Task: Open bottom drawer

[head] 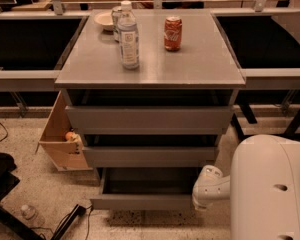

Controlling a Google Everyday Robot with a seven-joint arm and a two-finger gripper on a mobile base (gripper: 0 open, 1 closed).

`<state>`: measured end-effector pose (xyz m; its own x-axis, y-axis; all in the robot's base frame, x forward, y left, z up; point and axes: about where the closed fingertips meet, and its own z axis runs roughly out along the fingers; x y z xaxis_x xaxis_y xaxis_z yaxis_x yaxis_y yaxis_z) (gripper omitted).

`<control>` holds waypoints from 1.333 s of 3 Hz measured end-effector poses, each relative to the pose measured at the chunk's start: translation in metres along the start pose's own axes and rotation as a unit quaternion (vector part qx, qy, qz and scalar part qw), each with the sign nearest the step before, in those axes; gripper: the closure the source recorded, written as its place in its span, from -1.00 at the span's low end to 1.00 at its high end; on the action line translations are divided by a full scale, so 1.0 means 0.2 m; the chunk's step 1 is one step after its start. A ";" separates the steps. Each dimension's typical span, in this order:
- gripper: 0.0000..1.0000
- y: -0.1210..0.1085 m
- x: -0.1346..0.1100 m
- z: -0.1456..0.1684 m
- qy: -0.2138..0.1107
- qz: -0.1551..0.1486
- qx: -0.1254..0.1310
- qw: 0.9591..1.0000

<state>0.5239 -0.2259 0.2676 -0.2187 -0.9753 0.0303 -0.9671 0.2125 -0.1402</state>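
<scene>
Gripper (204, 194) sits low at the right end of the bottom drawer (140, 202), at the tip of the big white arm (270, 189). Whether it is open, closed or has hold of the drawer front I cannot tell, since its working end is hidden against the drawer.

On the floor to the left of the cabinet (70, 79) stands a cardboard box (60, 151), which is no part of the job. The bottom drawer is the lowest of the three. It juts out well beyond the two fronts above it, and its smooth grey tray shows bare behind the front. I judge the opening largely done. What may remain is to come away from the drawer.

On the cabinet top, from the left, are a pale bowl (104, 20), a clear water bottle (128, 36) with a light label whose print I cannot read, and a red can (173, 33). The can carries white lettering, but no word or brand is legible.
</scene>
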 end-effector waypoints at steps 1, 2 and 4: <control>0.15 0.00 0.00 0.01 -0.001 -0.001 0.000 1.000; -0.31 -0.03 -0.03 0.03 -0.006 -0.011 0.005 1.000; -1.00 -0.09 -0.13 0.28 -0.020 -0.018 -0.015 1.000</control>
<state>0.5552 -0.2076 0.2136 -0.1780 -0.9840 -0.0050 -0.9779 0.1774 -0.1109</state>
